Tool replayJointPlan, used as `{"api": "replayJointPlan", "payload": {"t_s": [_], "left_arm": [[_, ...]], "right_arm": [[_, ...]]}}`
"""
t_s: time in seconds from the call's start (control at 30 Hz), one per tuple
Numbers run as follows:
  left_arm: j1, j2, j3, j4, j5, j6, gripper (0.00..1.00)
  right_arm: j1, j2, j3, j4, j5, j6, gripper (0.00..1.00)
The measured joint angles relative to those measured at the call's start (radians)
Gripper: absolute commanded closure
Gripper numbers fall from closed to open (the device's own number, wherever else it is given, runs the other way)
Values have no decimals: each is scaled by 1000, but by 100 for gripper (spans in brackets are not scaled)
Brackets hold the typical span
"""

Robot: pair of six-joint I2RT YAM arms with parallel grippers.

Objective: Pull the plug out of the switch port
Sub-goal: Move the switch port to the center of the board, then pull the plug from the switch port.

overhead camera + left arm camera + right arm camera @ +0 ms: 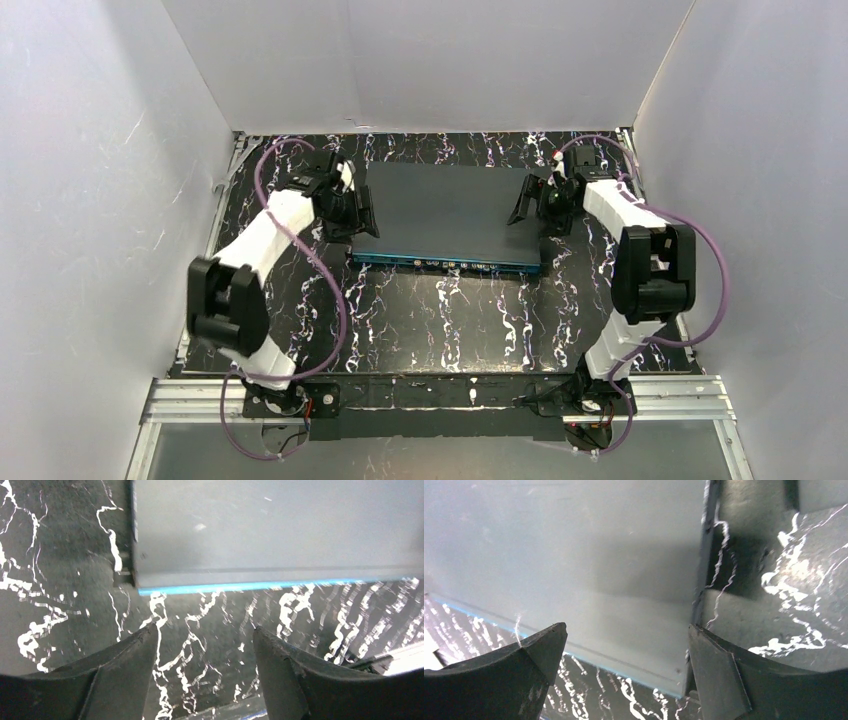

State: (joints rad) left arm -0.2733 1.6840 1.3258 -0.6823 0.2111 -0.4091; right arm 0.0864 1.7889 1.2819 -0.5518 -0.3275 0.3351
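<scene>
The switch (445,215) is a flat dark grey box lying at the back middle of the black marbled table, with its teal port edge (445,262) facing the arms. No plug or cable shows in any port. My left gripper (352,210) is open and empty at the switch's left end. In the left wrist view the left gripper (205,630) hangs over bare table just off the teal edge (275,585), near the left corner. My right gripper (530,205) is open and empty at the right end. In the right wrist view the right gripper (626,627) straddles the switch's (574,555) near right corner.
White walls (90,200) close in the table on the left, back and right. An aluminium rail (440,395) runs along the near edge by the arm bases. Purple arm cables (335,290) loop beside each arm. A small mounting ear (122,572) sticks out of the switch's left side.
</scene>
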Motion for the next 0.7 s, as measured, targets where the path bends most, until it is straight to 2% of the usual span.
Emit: {"api": "replayJointPlan", "payload": {"t_s": [0.2, 0.33, 0.53, 0.7], "left_arm": [[-17, -335, -69, -2, -9, -11, 24], [-16, -534, -166, 6, -13, -58, 16], [-16, -705, -348, 16, -50, -150, 16], [-16, -780, -449, 23, -175, -212, 15]], "right_arm": [[25, -150, -68, -5, -25, -8, 1], [34, -247, -161, 0, -38, -23, 1], [34, -316, -264, -2, -37, -29, 1], [34, -369, -321, -1, -37, -29, 1]]}}
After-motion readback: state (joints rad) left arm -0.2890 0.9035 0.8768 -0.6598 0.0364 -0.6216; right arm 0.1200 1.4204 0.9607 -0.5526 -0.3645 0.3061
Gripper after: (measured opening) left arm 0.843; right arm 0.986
